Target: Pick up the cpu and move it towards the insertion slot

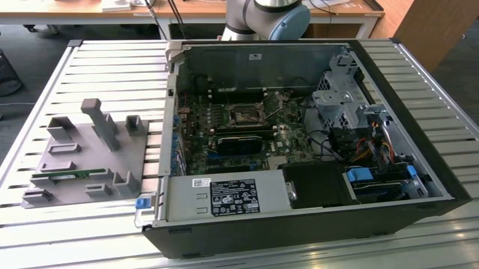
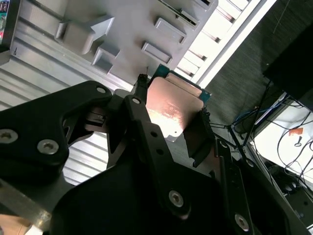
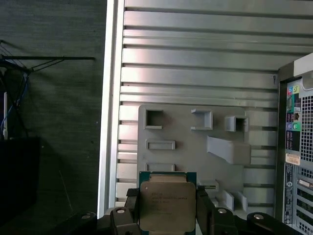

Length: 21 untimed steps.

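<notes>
The cpu (image 3: 167, 204), a flat square chip with a silvery top and a green rim, sits between the black fingers of my gripper (image 3: 167, 218), which is shut on its two opposite edges. In the second wrist view the cpu (image 2: 172, 110) shows a pale, reflective face, with the gripper (image 2: 171, 120) closed around it. The chip hangs in the air above the grey plastic fixture (image 3: 195, 147) on the slatted table. The insertion slot (image 1: 245, 116), a dark square socket in a metal frame, lies on the motherboard inside the open computer case (image 1: 299, 224), to the exterior view's right of the fixture.
The grey fixture (image 1: 82, 162) has raised posts and pockets, and a green memory stick (image 1: 67, 176) lies in it. Inside the case are a black block (image 1: 239, 143), drive cages (image 1: 340, 106) and cables. The arm's base (image 1: 270, 14) stands behind the case. The table edge (image 3: 111, 98) borders dark floor.
</notes>
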{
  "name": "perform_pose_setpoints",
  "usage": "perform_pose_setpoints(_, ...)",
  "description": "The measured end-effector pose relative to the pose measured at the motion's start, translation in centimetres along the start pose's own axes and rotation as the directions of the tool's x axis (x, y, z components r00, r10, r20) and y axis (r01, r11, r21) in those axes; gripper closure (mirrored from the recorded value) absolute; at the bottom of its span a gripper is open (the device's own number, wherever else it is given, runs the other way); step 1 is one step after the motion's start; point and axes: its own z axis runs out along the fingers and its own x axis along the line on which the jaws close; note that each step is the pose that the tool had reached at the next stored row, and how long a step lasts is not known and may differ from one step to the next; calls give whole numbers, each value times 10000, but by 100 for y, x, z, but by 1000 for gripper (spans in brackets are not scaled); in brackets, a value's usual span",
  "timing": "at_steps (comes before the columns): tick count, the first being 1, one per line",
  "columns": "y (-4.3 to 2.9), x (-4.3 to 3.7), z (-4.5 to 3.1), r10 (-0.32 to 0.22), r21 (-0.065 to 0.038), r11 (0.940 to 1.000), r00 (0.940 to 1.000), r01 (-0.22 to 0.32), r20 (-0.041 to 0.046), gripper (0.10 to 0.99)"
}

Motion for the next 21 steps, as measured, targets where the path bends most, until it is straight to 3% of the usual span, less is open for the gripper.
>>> perform_pose_setpoints(21, -3, -200, 0, 1, 7, 10000, 10000, -1, 0, 541)
